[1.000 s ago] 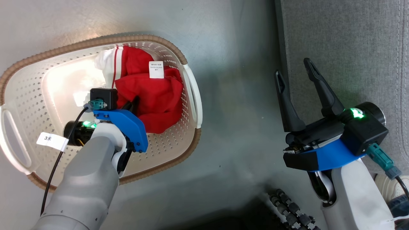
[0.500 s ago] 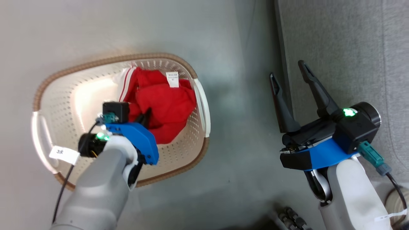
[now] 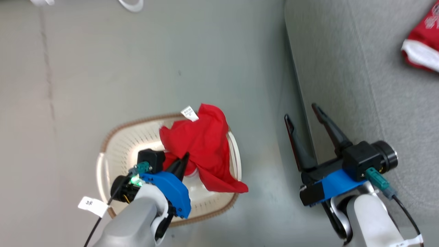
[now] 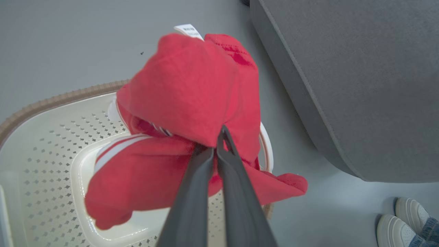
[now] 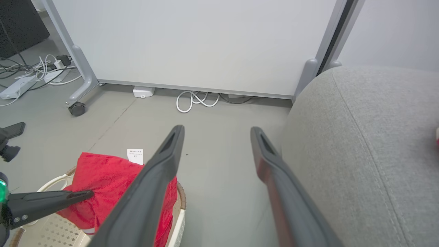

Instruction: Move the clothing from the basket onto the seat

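Currently, the left gripper [image 4: 216, 142] is pinched fully closed on a fold of the clothing [image 3: 205, 151], a red jersey with white stripes, bunched around and beyond the fingertips. The fabric hangs from the grip in loose lobes, with a white label [image 3: 189, 113] sticking out on the side farthest from the gripper. The basket [image 3: 115, 154] sits on the floor [image 3: 137, 51] directly beneath this gripper, and its perforated bottom is bare where visible. The jersey's lower folds overlap the basket's rim on the side toward the right gripper (whether they touch it I cannot tell).

The right gripper [image 3: 300, 110] is spread wide with nothing between its fingers. It hovers well apart from the left one, at the seat's near edge. The seat [image 3: 343, 68], grey fabric with a stitched seam, lies ahead of this gripper and to its right. A second red garment [image 3: 420, 44] with white trim lies on the seat, far beyond the right gripper's tips.

In the left wrist view a person's white shoes [image 4: 408, 219] stand on the floor beside the seat. Ahead of the right gripper, white cables [image 5: 192, 101] lie at the foot of a pale panel [image 5: 192, 41].
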